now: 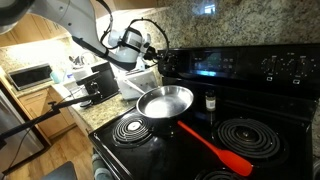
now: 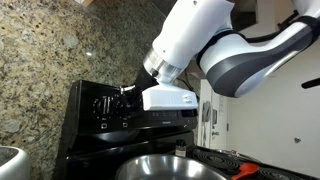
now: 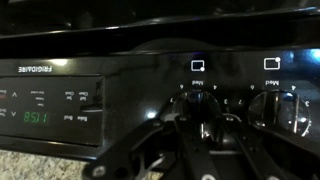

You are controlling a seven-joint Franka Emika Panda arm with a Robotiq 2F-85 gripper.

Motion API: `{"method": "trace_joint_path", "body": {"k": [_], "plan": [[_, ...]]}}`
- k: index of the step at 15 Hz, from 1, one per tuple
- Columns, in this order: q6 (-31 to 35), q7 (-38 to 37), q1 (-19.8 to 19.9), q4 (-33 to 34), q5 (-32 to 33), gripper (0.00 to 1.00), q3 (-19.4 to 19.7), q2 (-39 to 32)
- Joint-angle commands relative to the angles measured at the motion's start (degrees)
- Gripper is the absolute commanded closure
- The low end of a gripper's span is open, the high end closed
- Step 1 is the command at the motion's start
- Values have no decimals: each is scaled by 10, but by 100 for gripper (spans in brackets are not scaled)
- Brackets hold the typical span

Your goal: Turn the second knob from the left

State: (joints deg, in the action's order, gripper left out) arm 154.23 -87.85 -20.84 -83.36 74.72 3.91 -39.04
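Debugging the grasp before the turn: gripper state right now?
Gripper: closed on the black round stove knob, as the wrist view shows.

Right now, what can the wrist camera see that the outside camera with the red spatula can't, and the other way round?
Only the wrist view: the green clock digits and the knob with the gripper shut on it. Only an exterior view: the silver pan, the red spatula and the coil burners. Both: the black stove panel and the gripper.
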Motion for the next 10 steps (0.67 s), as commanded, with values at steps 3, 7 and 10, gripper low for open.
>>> {"method": "trace_joint_path", "body": {"k": [3,7,10], "plan": [[-8,38,11,-9,-11,94,0,11],[-5,49,13,2,-19,94,-3,4],[-1,48,13,10,-21,94,-1,-3]]}}
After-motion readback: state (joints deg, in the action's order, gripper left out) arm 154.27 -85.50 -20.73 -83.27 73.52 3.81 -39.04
